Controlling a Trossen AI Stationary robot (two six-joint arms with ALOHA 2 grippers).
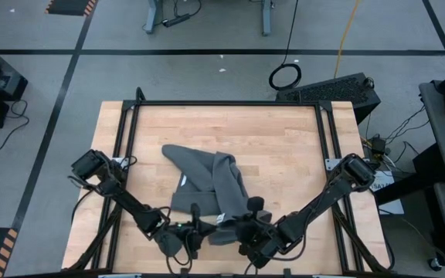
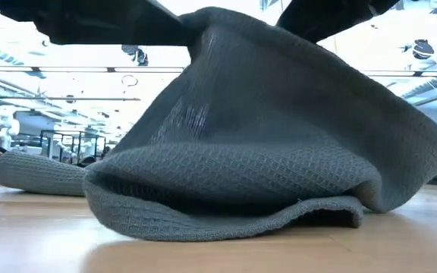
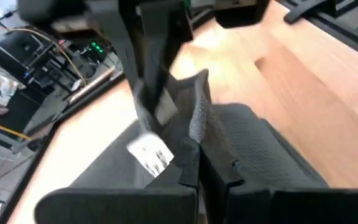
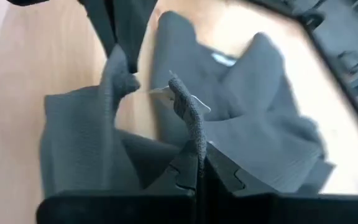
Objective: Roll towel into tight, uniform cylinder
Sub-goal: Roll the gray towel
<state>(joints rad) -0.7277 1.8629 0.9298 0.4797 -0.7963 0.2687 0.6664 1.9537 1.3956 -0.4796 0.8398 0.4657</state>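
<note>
Towel (image 1: 207, 185): dark grey, crumpled, unrolled, lying on the wooden table (image 1: 284, 139) toward its near edge.

High view: both arms meet at the towel's near edge. Left end effector (image 1: 194, 224) and right end effector (image 1: 252, 220) sit side by side there.

Left wrist view adds: fingers pressed together, a ridge of cloth pinched between them; small white tag (image 3: 149, 152) just beside.

Right wrist view: fingers likewise closed on an upstanding fold of towel (image 4: 188, 118).

Low view alone shows the waffle weave and the cloth lifted in a tent off the table, lower hem curling under.
</note>
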